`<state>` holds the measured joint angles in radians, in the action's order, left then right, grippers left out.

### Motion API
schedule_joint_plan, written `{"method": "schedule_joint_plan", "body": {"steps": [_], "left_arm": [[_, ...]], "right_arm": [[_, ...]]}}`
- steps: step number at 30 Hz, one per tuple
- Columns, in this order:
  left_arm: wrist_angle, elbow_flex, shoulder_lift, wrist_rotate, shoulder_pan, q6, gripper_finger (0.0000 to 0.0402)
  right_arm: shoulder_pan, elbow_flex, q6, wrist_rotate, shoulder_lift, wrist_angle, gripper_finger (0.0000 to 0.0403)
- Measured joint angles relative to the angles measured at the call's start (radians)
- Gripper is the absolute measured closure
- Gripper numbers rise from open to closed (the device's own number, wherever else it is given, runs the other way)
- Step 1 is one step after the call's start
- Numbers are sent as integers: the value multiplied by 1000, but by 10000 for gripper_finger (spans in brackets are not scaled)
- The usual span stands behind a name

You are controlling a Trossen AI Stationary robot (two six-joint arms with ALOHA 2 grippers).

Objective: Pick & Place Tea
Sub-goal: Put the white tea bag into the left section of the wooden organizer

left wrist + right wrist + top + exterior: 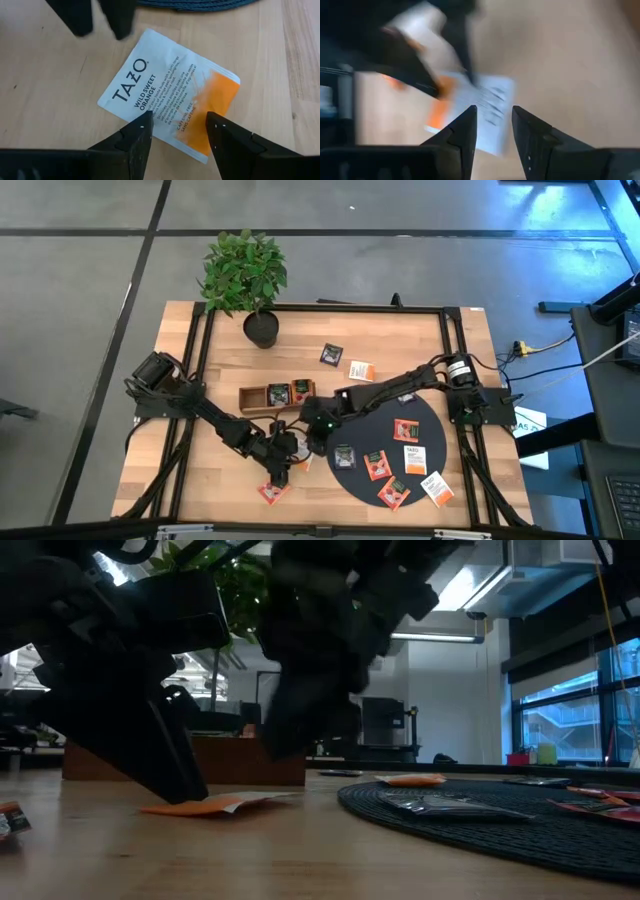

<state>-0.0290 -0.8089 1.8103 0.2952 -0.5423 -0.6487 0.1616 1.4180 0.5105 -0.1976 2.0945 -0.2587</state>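
Both arms are meeting over one white-and-orange sachet (167, 116) lying flat on the bare tabletop (200, 470), just beside the edge of the black mat (440, 435) and in front of the wooden tray (250, 397). The left gripper (177, 125) is hanging low over it with its fingers apart, one over the printed white part and one over the orange corner, apparently lined up to pinch it. The right gripper (493, 120) is pointing down at the same sachet from the mat side, fingers parted with a narrow gap and nothing between them. In the low view one edge of the sachet is lifting slightly off the wood, which probably gives a finger something to catch, since a flat packet offers little purchase. Other sachets (399, 462) are lying spread over the mat, two more (345, 361) are sitting on the wood behind the tray, and one (273, 491) is lying near the front edge. Two (288, 391) are already resting in the tray's compartments, so the sorting looks barely begun. A potted plant (247, 278) is standing at the far edge, clear of the work.
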Motion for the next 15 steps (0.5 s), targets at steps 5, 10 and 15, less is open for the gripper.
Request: {"method": "schedule_joint_plan", "body": {"steps": [5,10,15], "left_arm": [[0,0,0,1,0,0,219],[0,0,0,2,0,-1,219],[-3,0,1,9,6,-13,219]], "right_arm": [[0,-5,61,24,0,-26,277],[-1,-51,196,20,1,-18,277],[-3,-66,218,-19,1,-7,277]]}}
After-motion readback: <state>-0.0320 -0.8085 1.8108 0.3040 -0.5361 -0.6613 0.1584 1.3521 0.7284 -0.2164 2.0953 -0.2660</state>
